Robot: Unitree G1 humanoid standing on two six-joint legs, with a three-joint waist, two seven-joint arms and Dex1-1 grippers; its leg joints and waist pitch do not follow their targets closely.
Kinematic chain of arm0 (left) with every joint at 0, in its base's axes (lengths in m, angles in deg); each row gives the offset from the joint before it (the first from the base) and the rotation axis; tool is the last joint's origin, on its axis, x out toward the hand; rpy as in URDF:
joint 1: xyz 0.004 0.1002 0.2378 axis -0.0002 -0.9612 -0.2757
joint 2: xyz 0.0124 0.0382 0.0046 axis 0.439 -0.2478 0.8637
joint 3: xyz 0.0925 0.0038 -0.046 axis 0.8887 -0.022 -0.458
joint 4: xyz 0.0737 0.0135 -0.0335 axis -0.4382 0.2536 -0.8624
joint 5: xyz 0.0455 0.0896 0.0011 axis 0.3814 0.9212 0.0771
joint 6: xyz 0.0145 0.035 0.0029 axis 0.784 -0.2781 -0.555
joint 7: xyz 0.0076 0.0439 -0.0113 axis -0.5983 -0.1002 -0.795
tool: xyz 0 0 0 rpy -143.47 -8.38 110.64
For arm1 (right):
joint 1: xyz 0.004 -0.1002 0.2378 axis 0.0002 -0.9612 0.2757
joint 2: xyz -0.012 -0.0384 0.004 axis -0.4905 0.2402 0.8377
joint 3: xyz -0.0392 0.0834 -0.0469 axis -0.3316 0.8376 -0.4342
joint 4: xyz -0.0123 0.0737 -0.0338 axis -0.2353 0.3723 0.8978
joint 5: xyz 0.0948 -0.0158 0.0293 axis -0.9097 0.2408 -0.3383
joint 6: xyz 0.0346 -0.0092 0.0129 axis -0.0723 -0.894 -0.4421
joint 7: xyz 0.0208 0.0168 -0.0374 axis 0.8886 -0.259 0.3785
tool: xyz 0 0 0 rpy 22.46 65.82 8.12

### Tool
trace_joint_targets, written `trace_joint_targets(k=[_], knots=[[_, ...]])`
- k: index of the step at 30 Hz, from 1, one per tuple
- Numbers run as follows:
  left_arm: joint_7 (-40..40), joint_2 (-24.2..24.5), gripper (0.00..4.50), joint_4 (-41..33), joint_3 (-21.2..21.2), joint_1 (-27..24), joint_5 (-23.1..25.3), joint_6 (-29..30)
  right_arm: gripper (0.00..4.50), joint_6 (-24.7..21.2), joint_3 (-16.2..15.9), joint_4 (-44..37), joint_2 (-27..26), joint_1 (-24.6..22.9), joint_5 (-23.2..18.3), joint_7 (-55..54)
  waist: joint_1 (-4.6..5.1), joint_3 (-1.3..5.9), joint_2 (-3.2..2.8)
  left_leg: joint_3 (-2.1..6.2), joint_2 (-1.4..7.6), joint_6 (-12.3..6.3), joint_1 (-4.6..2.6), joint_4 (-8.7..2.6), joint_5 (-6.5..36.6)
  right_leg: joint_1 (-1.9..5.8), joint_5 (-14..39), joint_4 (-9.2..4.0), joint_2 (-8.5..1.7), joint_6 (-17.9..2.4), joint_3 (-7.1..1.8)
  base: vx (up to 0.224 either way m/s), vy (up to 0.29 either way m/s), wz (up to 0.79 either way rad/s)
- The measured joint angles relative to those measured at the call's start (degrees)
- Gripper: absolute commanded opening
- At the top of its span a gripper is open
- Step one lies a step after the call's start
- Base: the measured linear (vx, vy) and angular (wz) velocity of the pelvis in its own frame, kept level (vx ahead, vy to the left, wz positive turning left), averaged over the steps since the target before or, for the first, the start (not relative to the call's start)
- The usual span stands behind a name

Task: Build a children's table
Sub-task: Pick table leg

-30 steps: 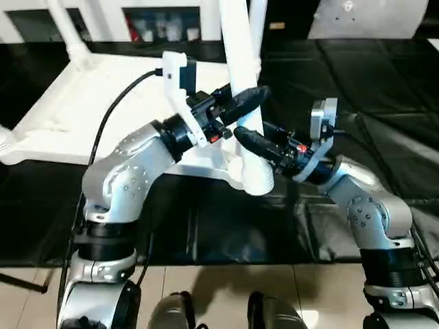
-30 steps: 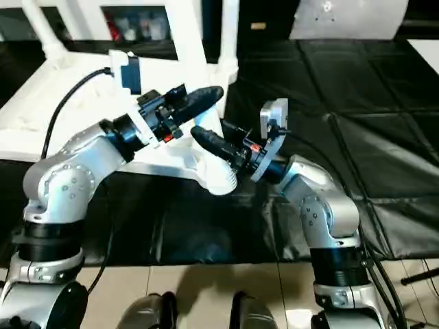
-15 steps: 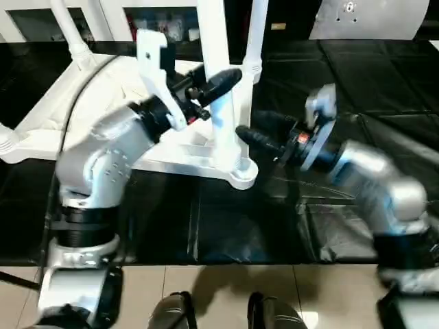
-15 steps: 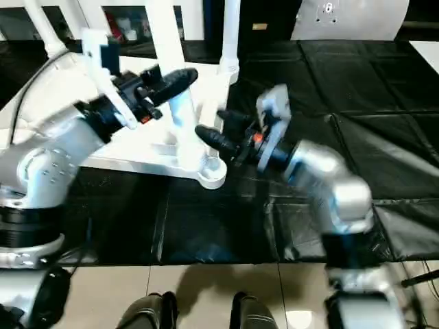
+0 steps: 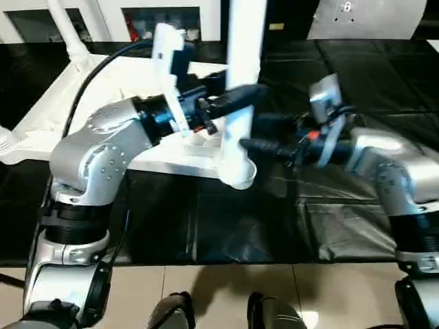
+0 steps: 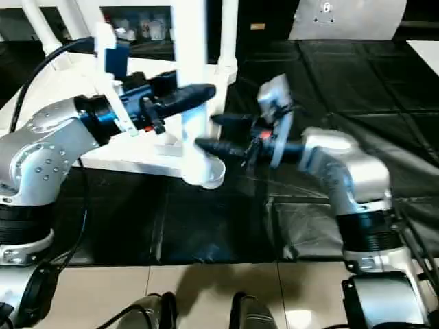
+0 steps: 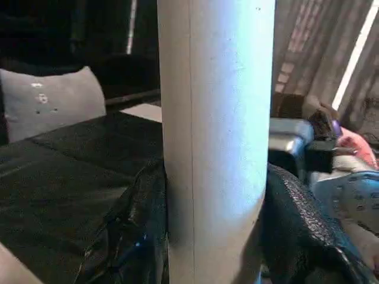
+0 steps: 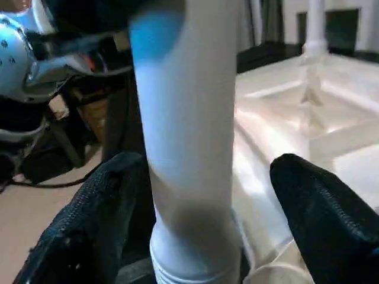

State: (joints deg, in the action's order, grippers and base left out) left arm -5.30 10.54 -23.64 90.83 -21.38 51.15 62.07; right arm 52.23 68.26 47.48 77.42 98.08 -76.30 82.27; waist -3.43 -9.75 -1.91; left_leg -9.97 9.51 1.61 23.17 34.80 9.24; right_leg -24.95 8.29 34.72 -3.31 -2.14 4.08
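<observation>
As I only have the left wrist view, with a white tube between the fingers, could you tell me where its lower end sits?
Observer: The leg stands upright, its lower end at the near corner socket of the upturned tabletop; I cannot tell whether it is fully seated.
Operator: Thank you. Where is the right gripper?
Observer: The right gripper is lower on the same leg, its fingers open either side with gaps showing.
Operator: Are other legs fitted?
Observer: Yes, a far left leg and a far right leg stand at the far corners.
</observation>
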Motion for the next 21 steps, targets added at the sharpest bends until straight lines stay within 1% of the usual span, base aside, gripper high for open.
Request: trace_joint_targets(k=[5,9,16,21], knots=[[-0.7,0.0,1.85,0.0,0.5,0.0,0.0,0.0,3.83,0.0,-1.1,0.0,-0.2,0.0,0.4,1.3,-0.03,0.00,0.00,0.00,0.01,0.01,-0.01,0.11,0.0,-0.01,0.2,0.13,0.00,0.3,-0.01,0.000,0.000,0.00],[-1.3,-0.1,1.85,-0.5,1.2,0.1,-0.2,0.2,3.83,1.3,-2.5,0.6,-0.2,0.1,1.8,2.1,-0.05,0.00,0.01,0.00,0.01,0.01,0.00,0.18,0.0,-0.01,0.2,0.18,-0.01,0.3,-0.02,0.000,0.000,0.00],[-1.7,-0.8,1.85,-1.2,1.8,0.2,-1.2,0.5,3.83,2.0,-2.8,0.7,-0.4,0.5,2.9,2.2,-0.02,0.02,0.03,0.00,0.01,0.01,-0.01,0.22,0.0,0.00,0.2,0.22,-0.02,0.3,-0.04,0.000,0.000,0.00],[-1.7,-1.0,1.85,-1.6,2.1,0.2,-1.2,0.6,3.83,3.1,-3.6,1.7,-0.9,0.5,3.2,3.2,0.03,0.33,0.55,0.00,0.04,0.02,-0.03,0.21,0.0,-0.02,0.2,0.27,-0.01,0.3,-0.03,0.000,0.000,0.00]])
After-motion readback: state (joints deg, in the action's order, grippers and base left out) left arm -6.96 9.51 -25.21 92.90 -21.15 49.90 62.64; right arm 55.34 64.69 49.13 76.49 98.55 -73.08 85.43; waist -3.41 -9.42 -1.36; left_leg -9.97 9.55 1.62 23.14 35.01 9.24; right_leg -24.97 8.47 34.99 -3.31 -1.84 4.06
